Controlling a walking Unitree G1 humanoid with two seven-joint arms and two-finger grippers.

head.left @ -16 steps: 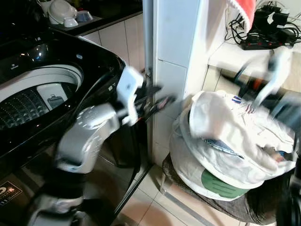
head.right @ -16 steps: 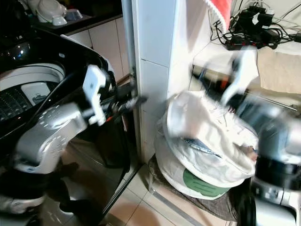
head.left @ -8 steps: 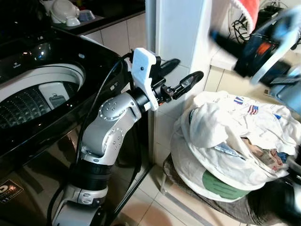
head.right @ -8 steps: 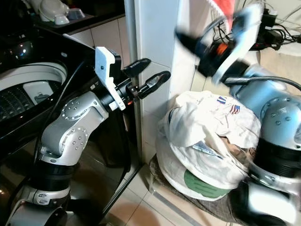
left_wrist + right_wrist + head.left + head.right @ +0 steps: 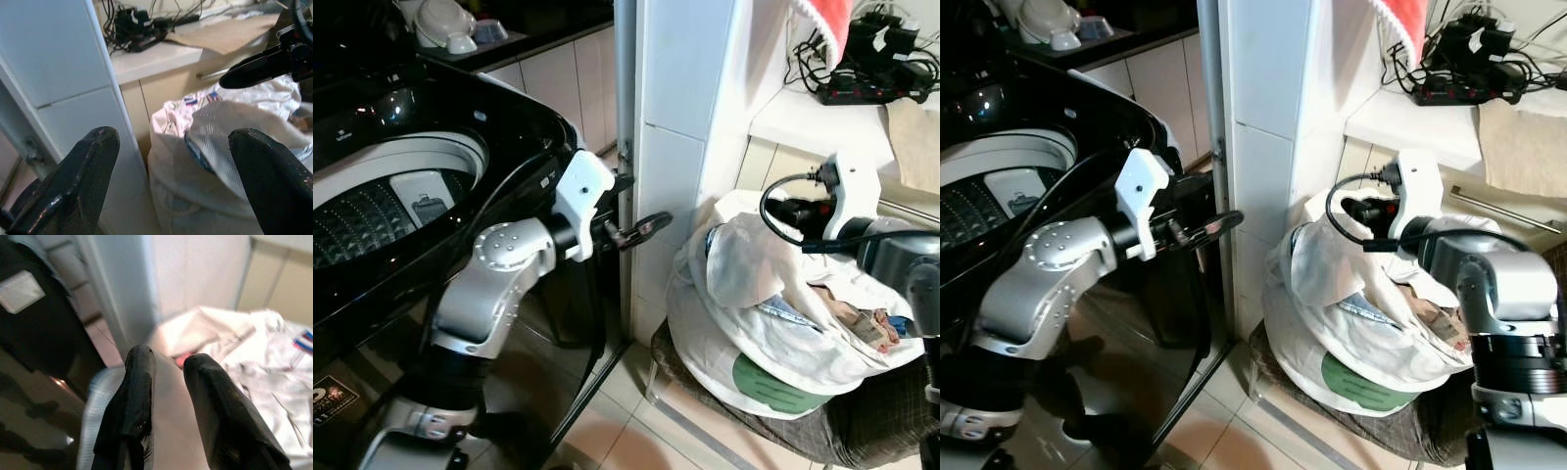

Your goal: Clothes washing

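Washing machine (image 5: 401,186) on robot's left, black top-loader, lid open, drum visible. White tiled pillar (image 5: 680,108) stands between it and the laundry. White laundry bag (image 5: 744,333), stuffed full of pale clothes (image 5: 773,255), sits on a low dark seat (image 5: 862,431) on the tiled floor, just right of the pillar. Shelf (image 5: 822,117) above and behind the bag carries a power strip (image 5: 867,88) with a tangle of cables; red cloth (image 5: 822,20) hangs near the top. Left hand (image 5: 641,227) held out in front of the pillar, short of the bag, fingers spread wide, nothing between them. Right hand (image 5: 166,382) sits over the top of the bag, close above the white fabric, fingers narrow with a small gap; cannot tell whether cloth is pinched between them.
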